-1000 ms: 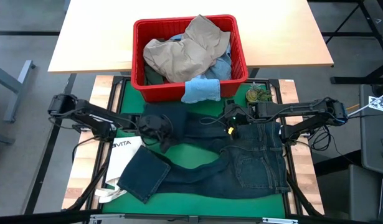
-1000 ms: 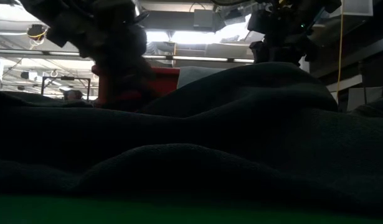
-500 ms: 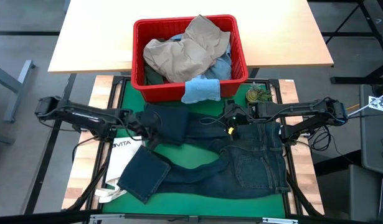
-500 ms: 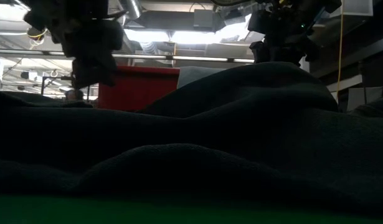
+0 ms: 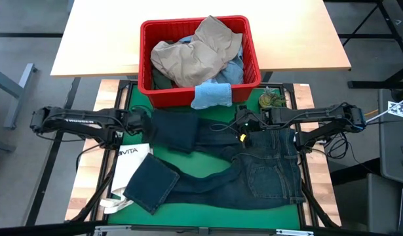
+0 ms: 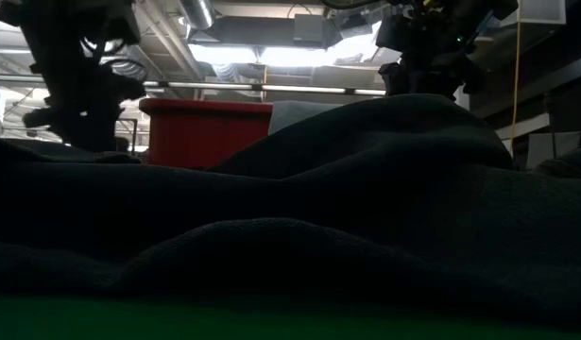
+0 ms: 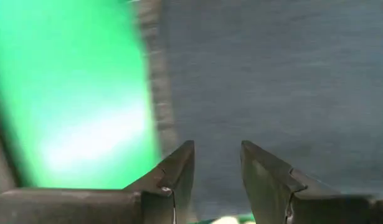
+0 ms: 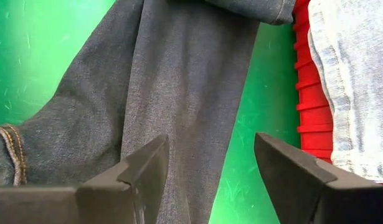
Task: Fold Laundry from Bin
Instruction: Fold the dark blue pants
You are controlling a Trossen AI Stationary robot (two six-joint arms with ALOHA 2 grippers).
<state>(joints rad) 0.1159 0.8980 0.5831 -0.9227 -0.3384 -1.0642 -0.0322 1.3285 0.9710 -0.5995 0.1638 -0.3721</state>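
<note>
High view first: the red bin point(image 5: 200, 88) sits at the far edge of the green mat point(image 5: 208, 172), heaped with khaki trousers point(image 5: 194, 56) and a small light blue cloth point(image 5: 211, 96) draped over its near rim. Dark navy jeans point(image 5: 253, 170) lie spread across the mat, one leg folded back onto a white tote bag point(image 5: 126, 167). The left gripper point(image 5: 143, 122) is at the left edge of the folded dark cloth near the bin; the right gripper point(image 5: 244, 124) hangs over the jeans' legs. A small olive bundle point(image 5: 272, 100) lies at the mat's far right corner.

Low view: dark denim point(image 6: 366, 208) fills nearly everything, with the bin point(image 6: 207, 132) standing behind it and arm shapes dark above.

Left wrist view: the left gripper point(image 7: 217, 171) has its fingers slightly parted, holding nothing, over the edge where jeans point(image 7: 272, 74) meet the mat point(image 7: 73, 93).

Right wrist view: the right gripper point(image 8: 210, 165) is spread wide and empty above a jeans leg point(image 8: 172, 87), with the bin's wall point(image 8: 309, 93) beside it and light blue jeans point(image 8: 356, 81) hanging over that wall.
</note>
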